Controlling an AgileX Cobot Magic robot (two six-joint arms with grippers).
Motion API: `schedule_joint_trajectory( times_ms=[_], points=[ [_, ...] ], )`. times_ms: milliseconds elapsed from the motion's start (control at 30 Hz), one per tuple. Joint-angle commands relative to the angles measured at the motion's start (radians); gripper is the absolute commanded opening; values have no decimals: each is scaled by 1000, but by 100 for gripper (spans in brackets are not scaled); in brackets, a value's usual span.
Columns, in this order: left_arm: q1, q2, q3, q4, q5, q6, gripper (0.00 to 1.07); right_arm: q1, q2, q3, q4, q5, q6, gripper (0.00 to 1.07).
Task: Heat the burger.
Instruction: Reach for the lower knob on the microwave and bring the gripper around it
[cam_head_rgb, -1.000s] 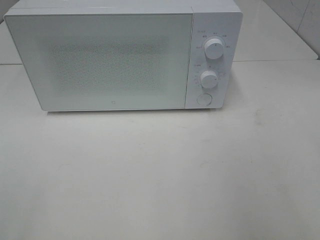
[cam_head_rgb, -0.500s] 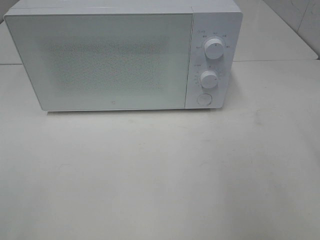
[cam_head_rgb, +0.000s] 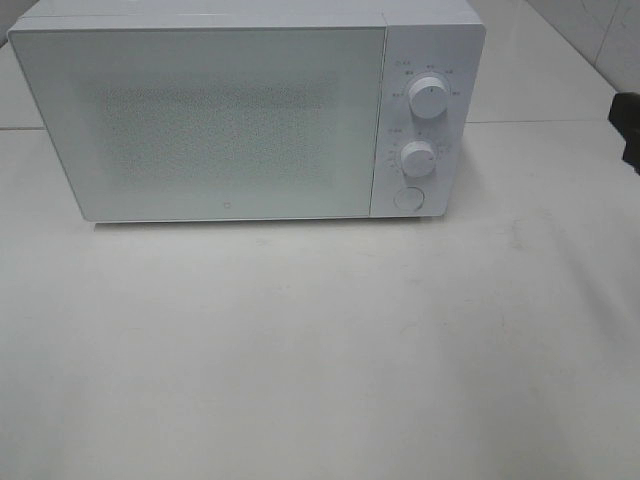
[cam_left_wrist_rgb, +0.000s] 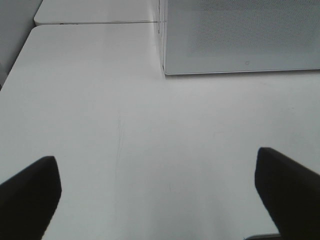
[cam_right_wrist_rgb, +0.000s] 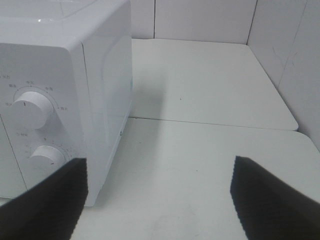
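Note:
The burger is out of view in every frame. A white microwave (cam_head_rgb: 250, 110) stands at the back of the table with its door shut; its frosted door hides the inside. It has two dials (cam_head_rgb: 428, 97) and a round button (cam_head_rgb: 407, 198) on its right panel. My left gripper (cam_left_wrist_rgb: 157, 195) is open and empty over bare table, left of and in front of the microwave (cam_left_wrist_rgb: 240, 35). My right gripper (cam_right_wrist_rgb: 157, 200) is open and empty, to the right of the microwave (cam_right_wrist_rgb: 60, 100); a dark tip of it shows at the exterior view's right edge (cam_head_rgb: 628, 125).
The white table (cam_head_rgb: 320, 350) spreads in front of the microwave. A second white tabletop (cam_right_wrist_rgb: 200, 80) lies behind it, with a tiled wall (cam_right_wrist_rgb: 295, 60) on the right.
A dark part of my right gripper has come into the exterior view at the right edge. The microwave has not moved.

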Motion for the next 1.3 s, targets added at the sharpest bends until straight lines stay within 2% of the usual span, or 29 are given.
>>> schedule_joint_trajectory(
  times_ms=[33,200,267,300,333,367,400,467,500,533,600,633,667,733,767,900,967,1167,1300],
  points=[
    [2,-18,5,-1,2,-5,98,-2,46,19,21,-121,-26,76],
    [2,-18,5,-1,2,-5,98,20,162,62,135,-300,-98,76],
    [2,-18,5,-1,2,-5,98,92,223,80,228,-379,-178,76],
    [2,-18,5,-1,2,-5,98,92,223,80,228,-379,-178,76],
    [2,-18,5,-1,2,-5,98,159,263,83,302,-415,-228,76],
    [2,-18,5,-1,2,-5,98,159,263,83,302,-415,-228,76],
    [2,-18,5,-1,2,-5,98,222,305,83,378,-451,-276,76],
    [2,-18,5,-1,2,-5,98,257,323,83,409,-477,-294,76],
    [2,-18,5,-1,2,-5,98,319,355,83,461,-531,-327,76],
    [2,-18,5,-1,2,-5,98,319,355,83,461,-531,-327,76],
    [2,-18,5,-1,2,-5,98,419,400,83,565,-605,-354,76],
    [2,-18,5,-1,2,-5,98,419,400,83,565,-605,-354,76],
    [2,-18,5,-1,2,-5,98,477,428,83,642,-649,-363,76],
    [2,-18,5,-1,2,-5,98,501,443,83,669,-665,-368,76],
    [2,-18,5,-1,2,-5,98,555,470,74,728,-686,-381,76],
    [2,-18,5,-1,2,-5,98,621,502,53,792,-697,-397,76],
    [2,-18,5,-1,2,-5,98,683,538,22,862,-705,-421,76],
    [2,-18,5,-1,2,-5,98,774,597,-54,975,-721,-465,76],
    [2,-18,5,-1,2,-5,98,802,629,-85,997,-731,-479,76]
  ],
)
